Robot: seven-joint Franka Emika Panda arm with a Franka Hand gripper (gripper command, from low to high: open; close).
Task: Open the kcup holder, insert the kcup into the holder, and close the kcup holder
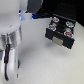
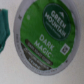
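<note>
The kcup holder (image 1: 61,29) is a black box at the exterior view's right. Its tray of round pod slots shows from above with several pods in it, and a pale handle (image 1: 59,41) is on its front. The kcup (image 2: 44,34) fills the wrist view from very close: a green foil top with a pale rim, lying flat on the white table. In the exterior view only a green speck (image 1: 18,63) shows beside the arm's lower end. The gripper is low over the kcup. Its fingertips are hidden by the arm, and I cannot tell how the jaws stand.
The white arm (image 1: 12,30) fills the exterior view's left quarter, with a blue light near its top. A teal part (image 2: 4,27) shows at the edge of the wrist view, beside the kcup. The white table (image 1: 45,65) lies between the arm and the holder.
</note>
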